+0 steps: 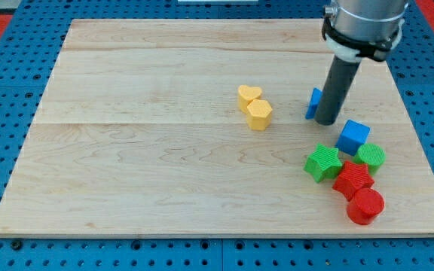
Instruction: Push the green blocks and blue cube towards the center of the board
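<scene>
A blue cube (353, 136) sits at the view's right. A green star block (322, 162) lies below and left of it. A second green block (371, 156), rounded, lies below and right of the cube. My tip (325, 120) rests on the board just up and left of the blue cube, a short gap apart. A second blue block (313, 103) is partly hidden behind the rod, touching it on the left side.
A yellow heart block (249, 95) and a yellow hexagon block (259, 114) touch each other near the board's middle. A red star block (353, 179) and a red cylinder (365, 206) lie below the green blocks, near the wooden board's (164, 150) lower right.
</scene>
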Available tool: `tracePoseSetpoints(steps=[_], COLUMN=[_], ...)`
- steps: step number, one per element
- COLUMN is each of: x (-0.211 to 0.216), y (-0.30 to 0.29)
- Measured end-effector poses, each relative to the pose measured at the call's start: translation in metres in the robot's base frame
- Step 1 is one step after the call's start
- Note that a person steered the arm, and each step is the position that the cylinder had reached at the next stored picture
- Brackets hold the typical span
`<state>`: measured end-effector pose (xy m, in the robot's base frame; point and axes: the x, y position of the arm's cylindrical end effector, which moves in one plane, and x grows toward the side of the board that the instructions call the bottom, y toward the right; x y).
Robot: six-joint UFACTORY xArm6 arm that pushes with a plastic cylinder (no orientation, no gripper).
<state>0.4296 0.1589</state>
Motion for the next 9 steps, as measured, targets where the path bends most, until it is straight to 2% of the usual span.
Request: tracePoseSetpoints(steps=[1,2,3,5,7,9], x=[-0.003,0.004,0.053,0.095,0.094,0.075], y=[0.030,0.115,0.123,0.150,0.084,0.083])
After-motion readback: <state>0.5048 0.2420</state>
